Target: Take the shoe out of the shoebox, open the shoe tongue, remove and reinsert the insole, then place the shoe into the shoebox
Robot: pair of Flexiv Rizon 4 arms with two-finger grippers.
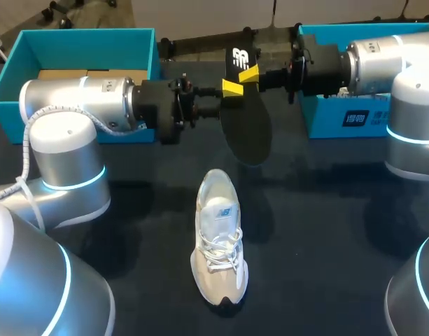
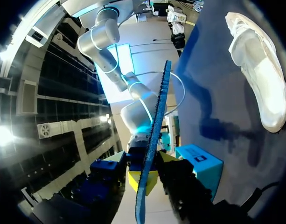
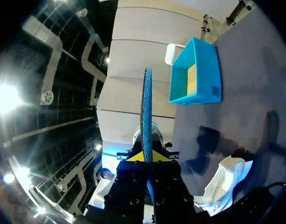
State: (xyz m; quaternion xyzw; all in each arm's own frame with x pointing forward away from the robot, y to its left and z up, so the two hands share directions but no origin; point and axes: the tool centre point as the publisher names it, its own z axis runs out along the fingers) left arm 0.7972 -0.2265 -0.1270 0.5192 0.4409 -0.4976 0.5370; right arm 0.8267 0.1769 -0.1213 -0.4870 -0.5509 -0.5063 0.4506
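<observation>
The left hand [image 1: 233, 88] and right hand [image 1: 249, 73] are both clamped on one end of the insole [image 1: 245, 133], hanging it just beyond the shoe [image 1: 217, 238], likely a handover before refitting. The shoe lies on the worktop [image 1: 326, 231]. The left box [image 1: 81, 42] and right box [image 1: 340, 119] flank it farther back, out of the way.

One shoe [image 1: 217, 241], one insole [image 1: 245, 129], two blue boxes [image 1: 88, 50] [image 1: 326, 120], two grippers [image 1: 231, 87] [image 1: 249, 73].
</observation>
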